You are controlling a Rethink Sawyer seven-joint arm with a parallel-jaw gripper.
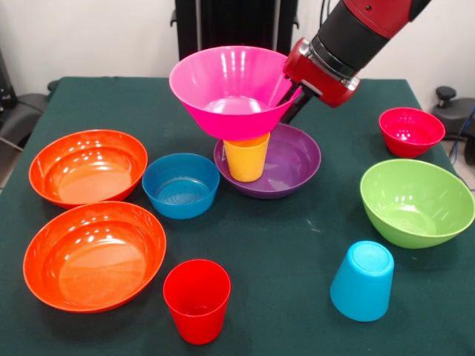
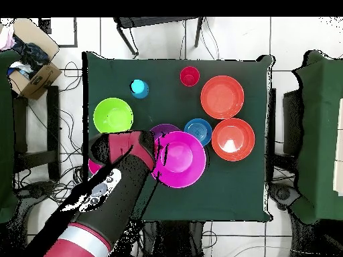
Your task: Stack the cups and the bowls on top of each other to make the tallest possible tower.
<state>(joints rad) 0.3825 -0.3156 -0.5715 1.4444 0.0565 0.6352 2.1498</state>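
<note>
The red-and-black gripper (image 1: 291,95) pinches the rim of the large glossy magenta plastic bowl (image 1: 231,87), which hangs upright over the yellow plastic tumbler (image 1: 246,157) standing in the wide purple plastic bowl (image 1: 291,159). Bowl looks light, stiff, thin-walled and slick (glossy plastic, so a judgement), prob. apt to swing from a one-sided rim grip. Rim is the only real hold; its base looks just touching the tumbler's mouth, a narrow perch, so it needs to sit centred or it tips. Other bowls and cups lie apart on the green table (image 1: 297,259).
</note>
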